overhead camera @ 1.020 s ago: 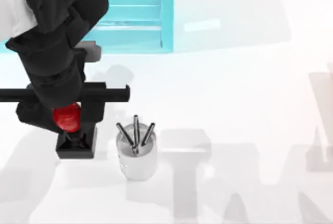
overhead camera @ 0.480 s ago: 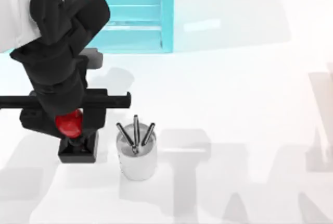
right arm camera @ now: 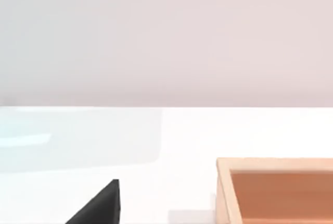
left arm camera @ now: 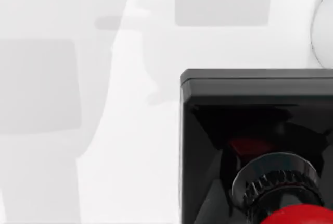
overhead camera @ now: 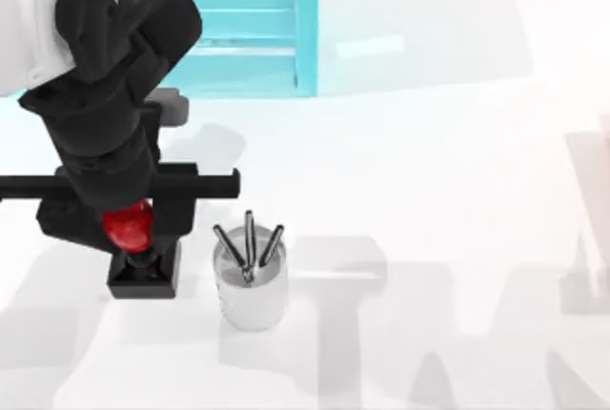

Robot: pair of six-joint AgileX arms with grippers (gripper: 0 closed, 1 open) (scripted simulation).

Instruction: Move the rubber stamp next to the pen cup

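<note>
White glossy table (overhead camera: 438, 143) with soft grey shadows, a turquoise shelf (overhead camera: 250, 24) at the back left. The stamp (overhead camera: 143, 272) sits on the table at front left, just beside the cup (overhead camera: 252, 291) on its left, a narrow gap between them, base flat as far as the top view shows. The left gripper (overhead camera: 128, 227) hangs straight over the stamp, its crossbar above the red knob; the fingers are hidden by the wrist and knob, so I cannot tell if they are apart or clamped on the knob. The left wrist view looks down on the black base (left arm camera: 257, 146), the ribbed collar and a sliver of red knob, with the edge of the cup (left arm camera: 323, 26) at the corner. Judged from this, placement looks essentially done: the stamp is already next to the cup. What is left is likely to let go, if not yet released, and lift clear without nudging the stamp. Against one second ago the arm and stamp have shifted a little toward the front edge; over the last half second almost nothing has moved. The right arm is parked off to the right; its wrist view shows a wooden tray (right arm camera: 276, 190).
</note>
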